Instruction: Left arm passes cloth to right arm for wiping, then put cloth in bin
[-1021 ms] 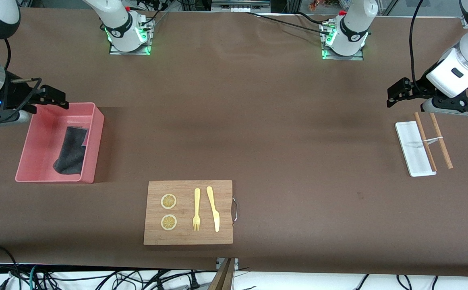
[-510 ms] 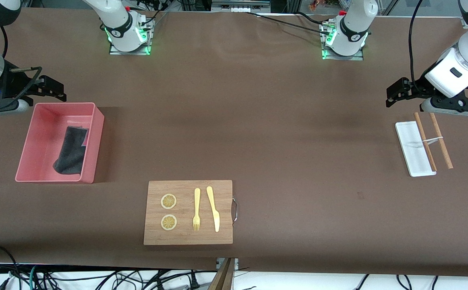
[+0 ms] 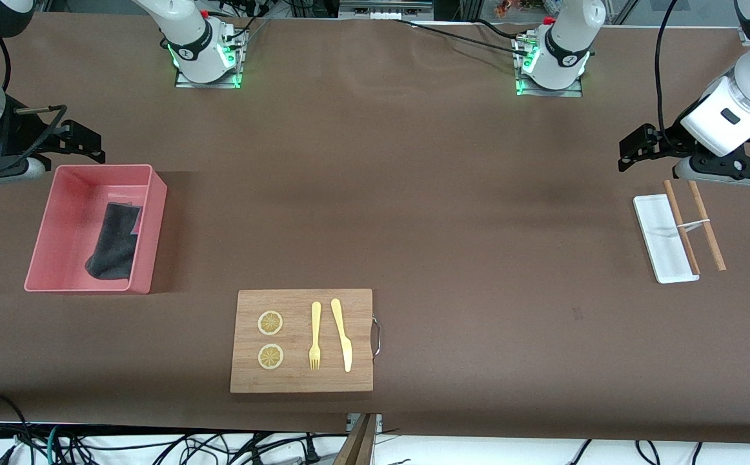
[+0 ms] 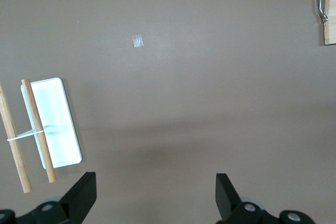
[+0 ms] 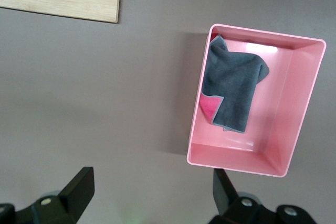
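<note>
Right hand (image 3: pixel 88 145) hangs released high above the bin's (image 3: pixel 155 213) far rim, cloth (image 3: pixel 114 242) lying inside; left hand (image 3: pixel 636 148) waits released over the bench; both should lift clear

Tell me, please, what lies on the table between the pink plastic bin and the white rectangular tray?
A wooden cutting board lies between pink plastic bin and white rectangular tray in the front view.

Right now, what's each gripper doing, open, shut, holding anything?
Left gripper: open, empty, up near the white tray.
Right gripper: open, empty, beside the pink bin.
</note>
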Robot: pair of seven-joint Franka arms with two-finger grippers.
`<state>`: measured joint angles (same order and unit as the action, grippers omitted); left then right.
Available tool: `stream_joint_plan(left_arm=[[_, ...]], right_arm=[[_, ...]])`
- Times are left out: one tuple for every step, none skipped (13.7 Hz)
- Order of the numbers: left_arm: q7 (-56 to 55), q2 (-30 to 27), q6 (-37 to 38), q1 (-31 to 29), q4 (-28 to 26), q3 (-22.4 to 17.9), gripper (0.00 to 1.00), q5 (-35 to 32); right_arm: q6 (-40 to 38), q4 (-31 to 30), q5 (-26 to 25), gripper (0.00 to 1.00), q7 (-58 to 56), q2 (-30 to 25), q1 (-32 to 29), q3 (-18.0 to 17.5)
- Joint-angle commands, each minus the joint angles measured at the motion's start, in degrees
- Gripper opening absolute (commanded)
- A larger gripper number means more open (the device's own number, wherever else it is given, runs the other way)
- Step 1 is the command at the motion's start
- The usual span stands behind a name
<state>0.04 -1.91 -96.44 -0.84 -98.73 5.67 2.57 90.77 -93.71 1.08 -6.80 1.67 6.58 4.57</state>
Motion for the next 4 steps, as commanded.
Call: stream_joint_plan(left_arm=[[0.2, 0.4, 1.3, -0.2, 1.5, 0.1, 1.00, 0.0], [0.2, 0.4, 1.3, -0.1, 1.5, 0.1, 1.00, 0.0], [0.2, 0.4, 1.3, -0.2, 1.5, 0.1, 1.00, 0.0], [0.2, 0.4, 1.3, -0.2, 1.5, 0.1, 1.00, 0.0]], right_arm=[[-0.2, 0.5, -1.3, 1.00, 0.0, -0.1, -0.9, -1.1], [-0.2, 0.4, -1.4, 1.00, -0.1, -0.1, -0.9, -1.1], [-0.2, 0.4, -1.5, 1.00, -0.1, -0.1, -0.8, -1.1], [-0.2, 0.4, -1.5, 1.00, -0.1, -0.1, -0.8, -1.1]])
